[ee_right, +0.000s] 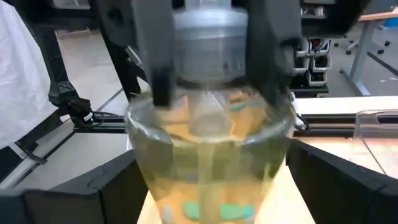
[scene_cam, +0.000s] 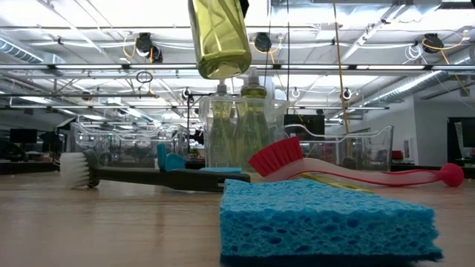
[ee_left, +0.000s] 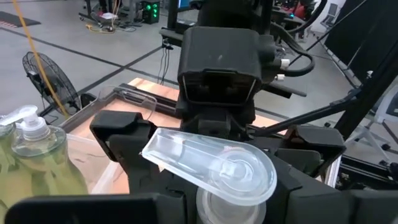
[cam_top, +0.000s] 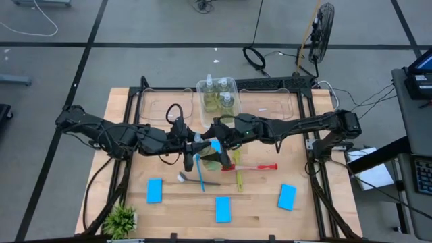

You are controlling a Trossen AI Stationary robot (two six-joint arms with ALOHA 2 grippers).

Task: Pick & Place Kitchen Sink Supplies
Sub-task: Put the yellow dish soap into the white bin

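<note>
At the tabletop's front edge: three blue sponges lie flat and well apart on the tabletop (cam_top: 128,101), namely the left sponge (cam_top: 154,190), the middle sponge (cam_top: 223,208) and the right sponge (cam_top: 287,196).
Front left corner: a small green plant (cam_top: 121,219) stands on its own.
Just behind the sponges: four brushes lie in a loose cluster near the middle.
Blue brush (cam_top: 200,172): points front to back, and the grey brush (cam_top: 196,180) with its white head lies across it.
Red brush (cam_top: 256,167): lies sideways, with the yellow-green brush (cam_top: 239,179) crossing it.
Above the brushes: both arms reach in from the sides and meet over the middle.
Held bottle (scene_cam: 219,41): a clear bottle of yellow-green liquid hangs in the air, tilted and clear of the tabletop.
Left pincer (ee_left: 214,168): closed on that bottle's neck, just under its white pump top.
Right pincer (ee_right: 208,186): spread wide, with one finger on each side of the bottle's body; whether they touch it cannot be told.
Behind the arms: the middle bin (cam_top: 233,84), made of clear plastic, holds three more bottles (cam_top: 217,96), all upright.
Back row: an empty-looking clear bin stands on each side of the middle bin, the left bin (cam_top: 162,104) and the right bin (cam_top: 273,101).
</note>
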